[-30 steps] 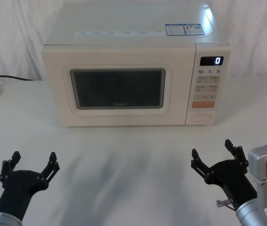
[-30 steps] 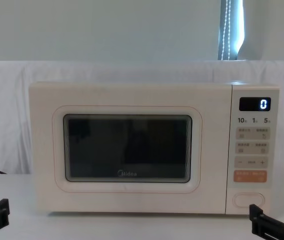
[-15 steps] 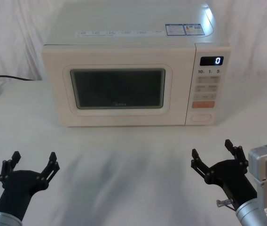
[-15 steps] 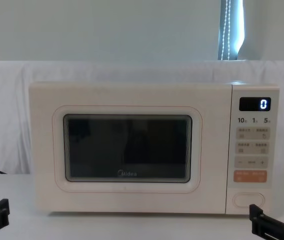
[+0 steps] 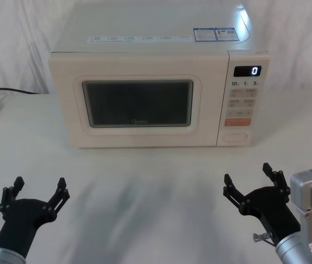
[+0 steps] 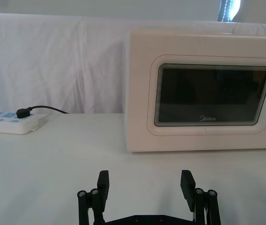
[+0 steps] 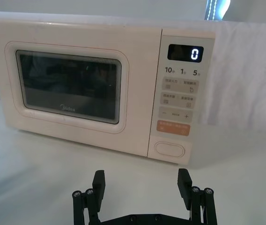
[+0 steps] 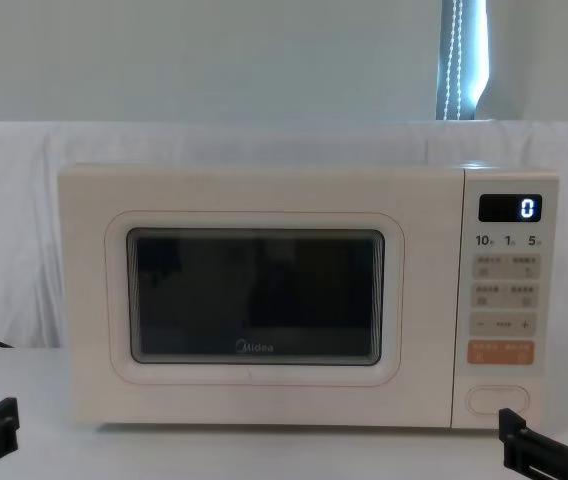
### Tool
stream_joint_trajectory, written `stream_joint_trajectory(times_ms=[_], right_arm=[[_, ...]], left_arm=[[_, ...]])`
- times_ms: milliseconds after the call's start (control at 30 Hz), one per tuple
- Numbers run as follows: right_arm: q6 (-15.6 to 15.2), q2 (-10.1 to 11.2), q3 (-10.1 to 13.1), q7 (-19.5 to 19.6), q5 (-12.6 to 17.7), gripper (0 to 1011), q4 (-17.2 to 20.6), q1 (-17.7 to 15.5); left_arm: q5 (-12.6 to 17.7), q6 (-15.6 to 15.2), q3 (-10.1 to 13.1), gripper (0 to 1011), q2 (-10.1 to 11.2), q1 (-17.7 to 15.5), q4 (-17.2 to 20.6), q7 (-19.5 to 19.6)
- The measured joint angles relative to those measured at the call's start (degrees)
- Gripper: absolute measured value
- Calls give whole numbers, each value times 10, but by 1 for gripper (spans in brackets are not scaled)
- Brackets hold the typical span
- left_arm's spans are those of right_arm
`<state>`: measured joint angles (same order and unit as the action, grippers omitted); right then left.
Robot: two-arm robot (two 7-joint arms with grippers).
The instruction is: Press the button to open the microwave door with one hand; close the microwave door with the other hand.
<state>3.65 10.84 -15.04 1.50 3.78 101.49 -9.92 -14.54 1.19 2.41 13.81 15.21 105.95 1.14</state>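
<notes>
Nothing has moved since a second ago: both my grippers sit where they were, and the door [image 5: 137,107] is just as shut. So the task has not begun. My right gripper [image 5: 252,185] hovers low over the table's [image 5: 161,181] near right corner, jaws spread wide and holding nothing; my left gripper [image 5: 38,191] hangs over the near left corner, equally wide and empty. The microwave [image 5: 156,55] stands toward the table's far edge, its door flush with the front. The button [image 5: 235,137] is at the bottom of the control panel [image 5: 243,99], under the orange key [image 5: 237,122], and roughly straight ahead of my right gripper, well apart. I judge that hand best placed to press.
</notes>
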Motion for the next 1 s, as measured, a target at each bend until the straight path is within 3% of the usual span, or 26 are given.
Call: stream_joint_trajectory(times_ms=[233,467,1000], right_arm=[[0,0,0,0,0,1002,0,0],[0,0,0,0,0,890,0,0],[0,0,0,0,0,407,0,0]], left_arm=[[0,0,0,1001,0,0,0,0],[0,0,0,1001,0,0,0,0],[0,0,0,1001,0,0,0,0]])
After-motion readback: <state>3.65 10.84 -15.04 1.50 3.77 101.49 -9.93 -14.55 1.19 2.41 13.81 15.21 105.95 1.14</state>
